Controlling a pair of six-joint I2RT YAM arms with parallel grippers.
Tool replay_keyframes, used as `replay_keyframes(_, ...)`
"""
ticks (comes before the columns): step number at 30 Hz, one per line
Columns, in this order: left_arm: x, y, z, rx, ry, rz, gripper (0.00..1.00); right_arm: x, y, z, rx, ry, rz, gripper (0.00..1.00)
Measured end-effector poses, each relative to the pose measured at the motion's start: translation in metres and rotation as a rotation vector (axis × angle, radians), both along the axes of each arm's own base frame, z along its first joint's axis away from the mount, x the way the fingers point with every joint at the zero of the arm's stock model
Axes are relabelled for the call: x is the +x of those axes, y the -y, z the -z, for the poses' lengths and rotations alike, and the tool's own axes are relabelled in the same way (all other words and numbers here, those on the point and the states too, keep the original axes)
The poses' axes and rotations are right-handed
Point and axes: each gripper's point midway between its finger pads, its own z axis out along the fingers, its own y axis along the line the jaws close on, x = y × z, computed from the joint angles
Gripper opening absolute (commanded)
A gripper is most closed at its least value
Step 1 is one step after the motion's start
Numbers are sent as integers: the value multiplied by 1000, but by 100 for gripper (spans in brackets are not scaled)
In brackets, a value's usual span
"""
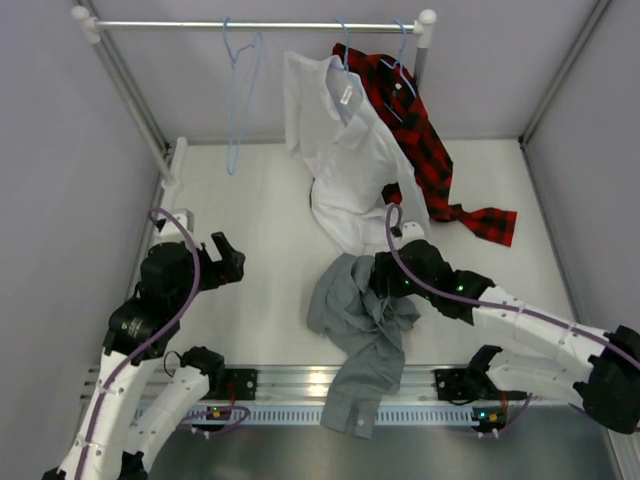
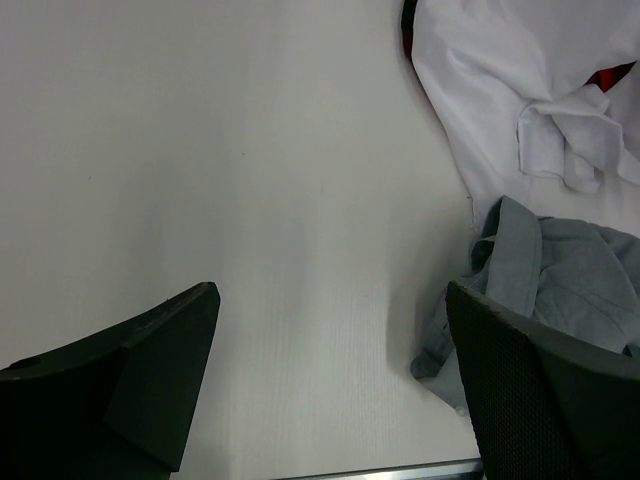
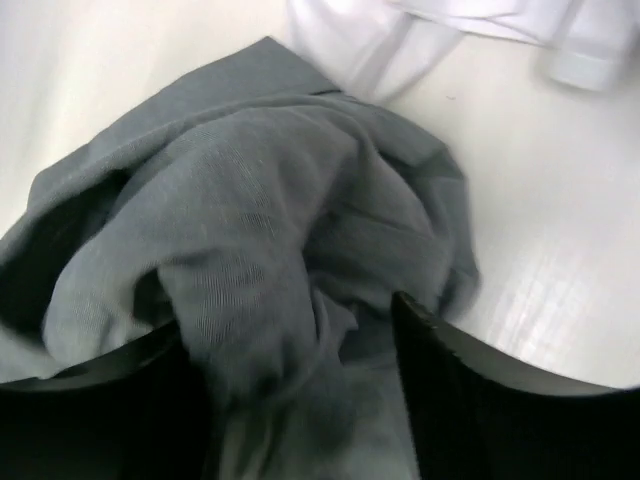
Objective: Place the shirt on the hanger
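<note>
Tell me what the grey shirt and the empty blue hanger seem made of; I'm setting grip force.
Grey shirt: soft woven cloth, matte, perhaps cotton. It slumps in limp folds and a fine weave shows up close. Hanger: thin wire, probably metal with a light-blue coating. It keeps a rigid outline, but it is too small to judge the finish.

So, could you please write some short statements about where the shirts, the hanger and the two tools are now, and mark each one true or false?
1. The grey shirt already hangs on the rail. False: it lies crumpled on the table, near the front edge.
2. The left tool is open and holds nothing. True.
3. The light-blue hanger on the rail is empty. True.
4. The right tool is over the white shirt. False: it straddles a fold of the grey shirt.
</note>
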Motion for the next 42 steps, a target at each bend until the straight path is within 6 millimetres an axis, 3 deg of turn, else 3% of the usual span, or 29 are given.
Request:
replay_keyframes(2, 2, 3, 3, -1, -17, 13, 98, -1, 16, -17, -30, 41, 34, 69)
replay_keyframes(4, 3, 4, 6, 3, -32, 13, 98, 1, 29, -39, -66, 79, 82, 85)
replay_keyframes(7, 6, 4, 10, 10, -49, 10, 98, 9, 40, -89, -133, 156, 169, 89)
replay_keyframes(10, 8, 4, 9, 11, -46, 4, 98, 11, 28, -123, -165, 220, 202, 91)
replay_keyframes(12, 8, 2, 8, 13, -41, -3, 98, 3, 8, -134, -196, 252, 179, 92)
replay_keyframes(14, 10, 1, 8, 15, -36, -15, 98, -8, -25, -138, -224, 279, 120, 91)
replay_keyframes(18, 8, -3, 5, 12, -16, -33, 98, -26, -94, -130, -273, 300, 18, 91)
replay_keyframes(22, 5, -7, -2, 0, 20, -55, 98, -29, -139, -98, -341, 287, -11, 91)
replay_keyframes(26, 1, -13, -9, -11, 59, -80, 98, -26, -159, -50, -449, 264, -14, 90)
replay_keyframes(28, -2, -16, -12, -16, 77, -92, 98, -24, -159, -24, -514, 258, -1, 88)
replay_keyframes(30, -4, -18, -15, -19, 94, -101, 98, -23, -157, -10, -552, 254, 7, 83)
replay_keyframes(31, -5, -19, -16, -21, 100, -103, 98, -22, -156, -5, -565, 252, 12, 79)
replay_keyframes(32, -6, -20, -17, -23, 107, -106, 98, -21, -154, -1, -581, 251, 19, 66)
replay_keyframes(34, -7, -22, -18, -22, 115, -115, 98, -20, -150, 5, -600, 251, 36, 56)
replay_keyframes(35, -7, -22, -18, -22, 116, -118, 98, -19, -149, 6, -604, 253, 44, 45)
replay_keyframes(37, -7, -23, -17, -22, 117, -121, 98, -18, -147, 6, -608, 257, 56, 35)
replay_keyframes(38, -7, -23, -17, -22, 117, -122, 98, -17, -146, 6, -607, 262, 66, 20)
replay_keyframes(40, -7, -23, -17, -21, 117, -123, 98, -17, -142, 7, -616, 267, 75, 0)
replay_keyframes(42, -7, -23, -18, -22, 118, -124, 98, -16, -138, 8, -622, 275, 88, 0)
